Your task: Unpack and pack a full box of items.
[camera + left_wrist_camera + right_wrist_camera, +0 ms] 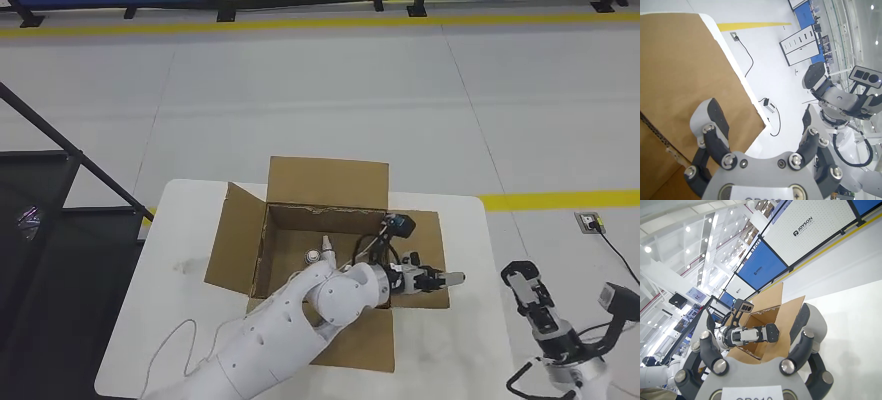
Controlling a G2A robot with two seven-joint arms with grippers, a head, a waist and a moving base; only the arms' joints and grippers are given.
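1. Desk (pixel 170 290): white, with rounded corners. It carries the cardboard box, and bare surface shows to the left, right and front of the box.

2. Cardboard box (pixel 328 180): brown and corrugated. It stands open with all four flaps folded outward. The rear flap lies back, the left flap splays out at an angle, and the right and near flaps lie low.

3. Left arm (pixel 290 335): white-shelled. It crosses the box's near flap and near-right corner, and its wrist sits above the box's right wall.

4. Left gripper (pixel 761 108): positioned over the box's right flap and pointing away from the box interior. The jaws stand wide apart with nothing between them. One finger (pixel 715 115) is above the flap and the other lies past the flap's outer edge. It cannot be determined whether the finger touches the flap.

5. Right gripper (pixel 757 313): well apart from the box, off its right side and facing it. The jaws are spread wide and hold nothing.

6. Small pale item (pixel 320 250): on the box floor near the middle, just beside the left arm. Its kind cannot be made out.

7. Floor socket (pixel 588 220): set in the floor well to the right of the box, with a dark cable (pixel 612 250) running from it.
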